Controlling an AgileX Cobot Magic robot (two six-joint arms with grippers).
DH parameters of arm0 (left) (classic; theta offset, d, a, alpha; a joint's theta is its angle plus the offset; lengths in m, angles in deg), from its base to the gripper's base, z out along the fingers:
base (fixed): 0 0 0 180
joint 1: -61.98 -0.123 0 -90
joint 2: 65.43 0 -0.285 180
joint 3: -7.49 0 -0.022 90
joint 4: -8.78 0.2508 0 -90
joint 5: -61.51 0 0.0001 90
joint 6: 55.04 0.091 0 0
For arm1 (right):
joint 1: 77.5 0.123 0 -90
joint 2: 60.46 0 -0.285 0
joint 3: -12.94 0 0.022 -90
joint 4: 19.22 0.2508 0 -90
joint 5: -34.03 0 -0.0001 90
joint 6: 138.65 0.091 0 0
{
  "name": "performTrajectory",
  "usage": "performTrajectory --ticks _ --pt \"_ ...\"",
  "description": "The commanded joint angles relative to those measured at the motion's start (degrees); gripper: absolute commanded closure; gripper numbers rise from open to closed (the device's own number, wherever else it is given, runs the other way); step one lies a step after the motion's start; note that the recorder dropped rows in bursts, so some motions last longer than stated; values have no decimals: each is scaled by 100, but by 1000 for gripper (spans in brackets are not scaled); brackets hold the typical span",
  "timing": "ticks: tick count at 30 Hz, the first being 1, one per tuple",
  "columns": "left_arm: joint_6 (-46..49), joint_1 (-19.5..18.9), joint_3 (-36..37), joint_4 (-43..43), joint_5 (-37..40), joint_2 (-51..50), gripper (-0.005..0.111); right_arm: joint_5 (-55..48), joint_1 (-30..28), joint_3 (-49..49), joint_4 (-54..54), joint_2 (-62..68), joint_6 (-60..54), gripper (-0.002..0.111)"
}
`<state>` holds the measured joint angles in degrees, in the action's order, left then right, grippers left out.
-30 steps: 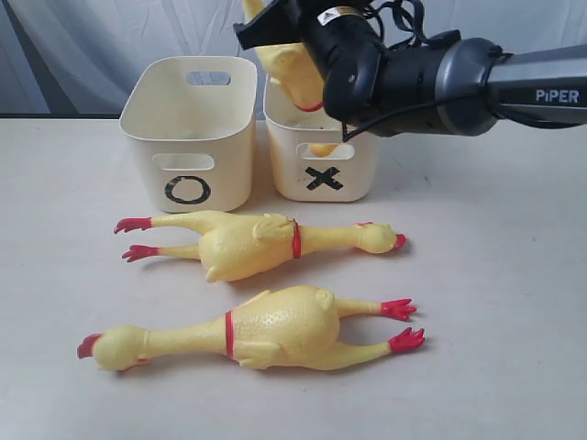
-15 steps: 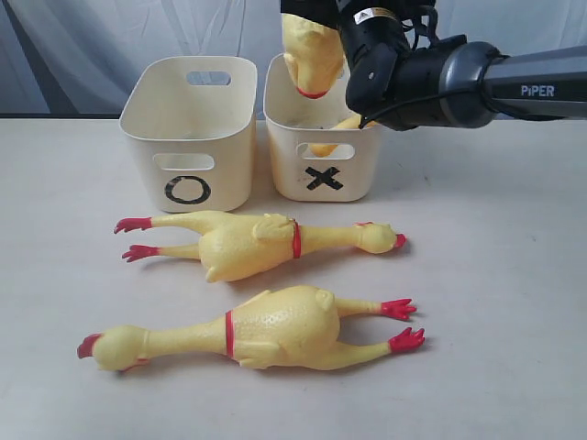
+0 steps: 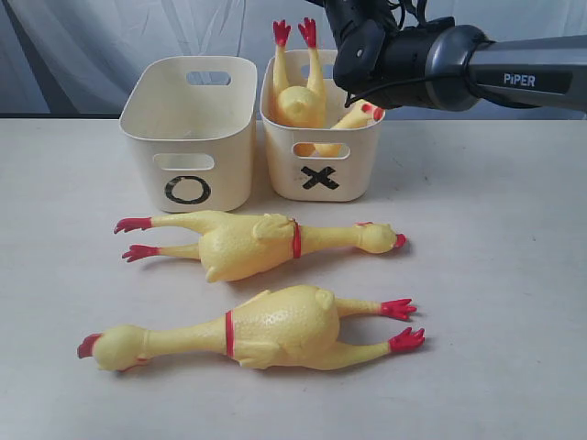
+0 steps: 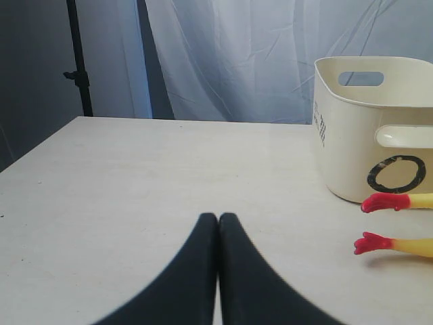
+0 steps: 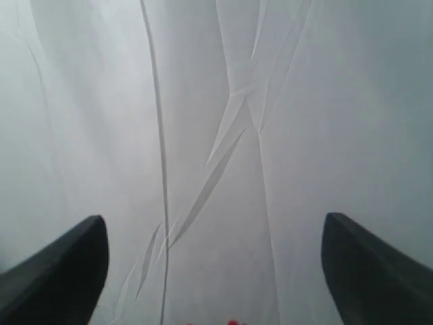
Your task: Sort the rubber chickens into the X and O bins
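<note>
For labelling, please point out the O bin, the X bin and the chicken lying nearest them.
O bin (image 3: 188,190): exterior view, front wall, on the O.
X bin (image 3: 321,179): exterior view, front wall, on the X.
Nearest chicken (image 3: 240,245): exterior view, its body.

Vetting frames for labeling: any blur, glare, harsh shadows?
Exterior view: sharp, even light, soft shadows under the table chickens. Left wrist view: crisp; left gripper a soft dark silhouette. Right wrist view: right gripper defocused, mostly curtain behind.

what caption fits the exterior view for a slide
right gripper open above X bin, two rubber chickens inside, one feet-up, two chickens on the table
</note>
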<state>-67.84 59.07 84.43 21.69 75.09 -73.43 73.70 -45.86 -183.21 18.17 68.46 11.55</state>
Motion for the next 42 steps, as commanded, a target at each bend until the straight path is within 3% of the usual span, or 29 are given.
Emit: performTrajectory --ticks 1,18,20,21,23,32,42 --pt "-7 37 28 16 -4 22 107 -111 -26 -40 37 28 -10 34" --pt "-7 37 28 16 -4 22 107 -1688 -14 -40 63 -468 -10 35" --pt "-7 37 28 16 -4 22 107 -2124 -14 -40 63 -607 -36 46" --pt "-7 37 28 16 -4 22 107 -2596 -26 -40 63 -748 -203 73" --pt "-7 37 28 16 -4 22 107 -3274 -26 -40 -15 -931 -583 107" --pt "-7 37 28 16 -4 22 107 -6275 -26 21 -1528 -1384 -1048 107" --pt "-7 37 28 16 -4 22 107 -7724 -26 61 -1695 -1755 -1033 107"
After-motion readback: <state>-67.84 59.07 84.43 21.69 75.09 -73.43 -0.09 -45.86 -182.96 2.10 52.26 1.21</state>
